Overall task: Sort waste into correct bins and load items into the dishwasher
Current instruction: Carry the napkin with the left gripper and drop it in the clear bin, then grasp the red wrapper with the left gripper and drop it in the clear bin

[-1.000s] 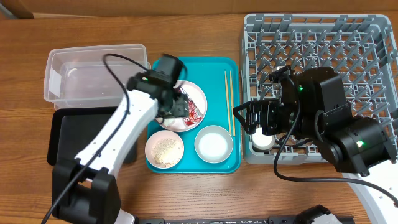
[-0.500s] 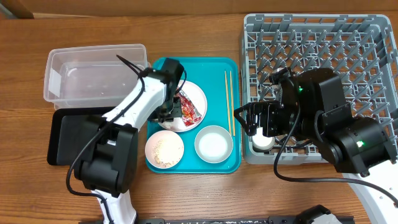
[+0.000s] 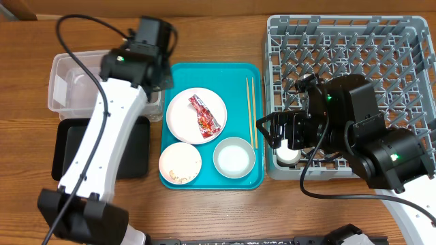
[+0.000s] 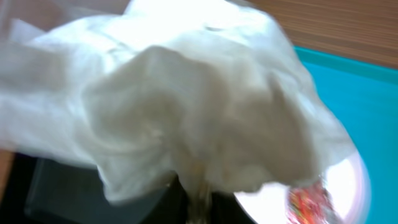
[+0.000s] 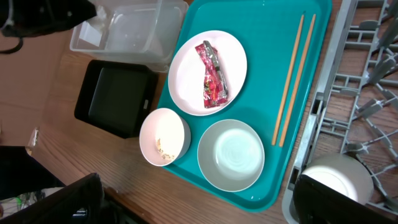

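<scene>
A crumpled white napkin (image 4: pixel 186 93) fills the left wrist view, pinched in my shut left gripper (image 4: pixel 199 208). From overhead that gripper (image 3: pixel 155 76) hangs over the right edge of the clear tub (image 3: pixel 88 85), and the arm hides the napkin. The white plate (image 3: pixel 187 109) on the teal tray (image 3: pixel 235 75) carries a red sauce packet (image 3: pixel 206 116). A small dish (image 3: pixel 180 163) holds rice grains beside the grey bowl (image 3: pixel 234 158). Two chopsticks (image 3: pixel 251 112) lie at the tray's right. My right gripper (image 3: pixel 274 129) stands open above the white cup (image 3: pixel 287 154) in the dish rack (image 3: pixel 354 47).
The black tray (image 3: pixel 68 153) lies in front of the clear tub, partly under my left arm. In the right wrist view the plate (image 5: pixel 186 68), dish (image 5: pixel 163 137), bowl (image 5: pixel 231 154) and chopsticks (image 5: pixel 295 78) lie below the camera.
My left gripper shut on the napkin on the plate and carried it up and left toward the clear tub. The packet now lies bare on the plate. The right arm has not moved.
</scene>
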Robot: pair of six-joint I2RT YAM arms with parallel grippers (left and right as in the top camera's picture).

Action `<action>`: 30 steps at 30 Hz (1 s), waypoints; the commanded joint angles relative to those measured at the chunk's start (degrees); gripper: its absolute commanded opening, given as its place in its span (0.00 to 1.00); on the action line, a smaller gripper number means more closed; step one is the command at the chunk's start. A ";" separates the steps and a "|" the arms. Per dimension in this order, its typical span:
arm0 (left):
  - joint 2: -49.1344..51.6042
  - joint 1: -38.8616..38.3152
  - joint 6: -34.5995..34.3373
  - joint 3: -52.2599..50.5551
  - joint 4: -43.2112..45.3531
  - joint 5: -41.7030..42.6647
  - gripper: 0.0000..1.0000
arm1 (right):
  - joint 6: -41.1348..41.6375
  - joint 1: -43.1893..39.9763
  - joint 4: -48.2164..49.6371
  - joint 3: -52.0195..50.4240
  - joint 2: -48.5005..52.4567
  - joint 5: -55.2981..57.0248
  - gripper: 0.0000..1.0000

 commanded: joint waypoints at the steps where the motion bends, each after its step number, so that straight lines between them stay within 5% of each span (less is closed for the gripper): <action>1: 5.70 6.16 -1.44 -1.46 2.69 -4.26 0.76 | -0.35 0.11 0.11 0.72 -0.46 0.33 0.99; 10: 6.16 4.22 -0.72 -1.25 3.17 16.98 0.70 | -0.39 0.11 -1.11 0.72 -0.46 0.35 0.99; 21: 9.92 -10.27 -12.20 -16.92 15.23 13.94 0.72 | -0.39 0.11 -1.16 0.72 -0.46 0.98 0.99; 27: 17.09 -11.17 -5.18 -18.53 22.45 20.98 0.66 | -0.37 0.11 -1.16 0.72 -0.46 0.96 0.99; 30: 18.99 -11.17 -5.03 -18.53 22.77 21.77 0.54 | -0.39 0.11 -1.27 0.72 -0.46 0.96 0.99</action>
